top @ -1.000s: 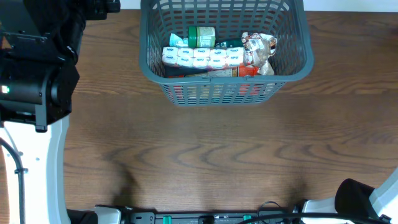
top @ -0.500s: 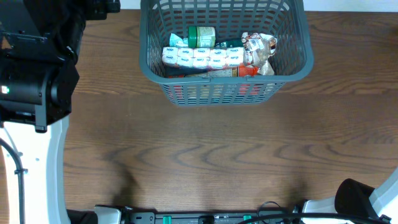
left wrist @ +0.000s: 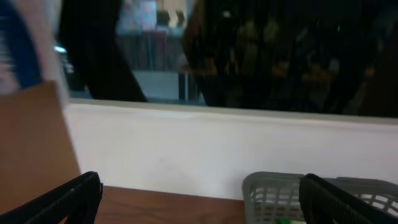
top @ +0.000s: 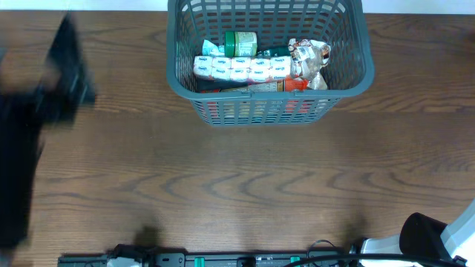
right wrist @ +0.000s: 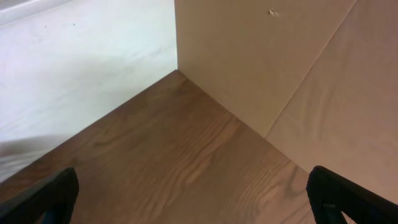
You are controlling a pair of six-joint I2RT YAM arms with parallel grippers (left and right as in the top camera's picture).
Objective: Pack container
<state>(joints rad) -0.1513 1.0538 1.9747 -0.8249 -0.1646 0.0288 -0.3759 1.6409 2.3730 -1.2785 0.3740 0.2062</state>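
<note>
The container (top: 260, 110), a dark grey slotted basket, stands at the far middle of the wooden table. It holds a white multi-pack (top: 241, 69), a green-lidded jar (top: 241, 42), a crinkled packet (top: 310, 59) and a red item (top: 293, 85). My left arm (top: 59, 81) is a dark motion blur at the left edge. In the left wrist view the left gripper (left wrist: 200, 186) is open and empty, with a corner of the container (left wrist: 273, 193) at the lower right. My right gripper (right wrist: 193, 180) is open and empty above bare table.
A white wall runs behind the table in the left wrist view (left wrist: 186, 143). A tan board wall (right wrist: 267, 50) meets the table corner in the right wrist view. The right arm's base (top: 438, 241) sits at the near right corner.
My left arm has swung fast from its still pose at the left edge and now shows as a dark blur. The container and its contents have not moved.
</note>
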